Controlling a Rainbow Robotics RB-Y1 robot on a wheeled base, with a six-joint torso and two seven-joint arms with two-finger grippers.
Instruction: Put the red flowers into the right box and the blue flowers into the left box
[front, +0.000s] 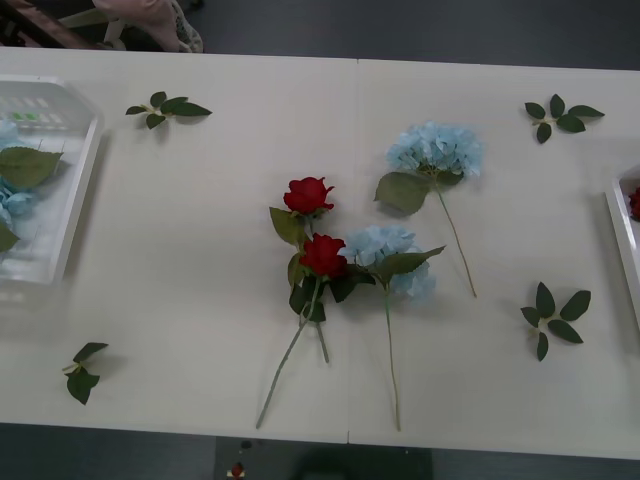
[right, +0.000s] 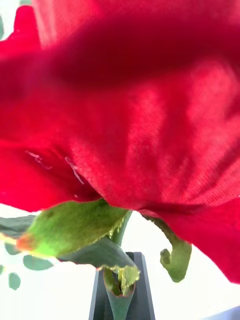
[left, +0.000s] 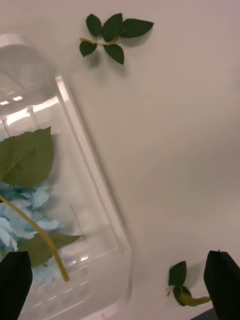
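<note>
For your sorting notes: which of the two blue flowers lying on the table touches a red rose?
The blue flower at mid-table, nearer the robot: its leaves overlap the lower red rose. The farther blue flower lies apart.

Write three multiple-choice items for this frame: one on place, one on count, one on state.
1. Where do the two loose roses lie?
A. mid-table
B. in the left box
C. against the right box

2. How many blue flowers lie on the bare table?
A. one
B. two
C. four

3. How do the left gripper jaws stand?
A. shut on a rose
B. shut on a leaf
C. open

Key:
1 A, both blooms sit near the table's middle.
2 B, two blue heads lie beside the roses.
3 C, they stand apart at the left wrist view's corners.
</note>
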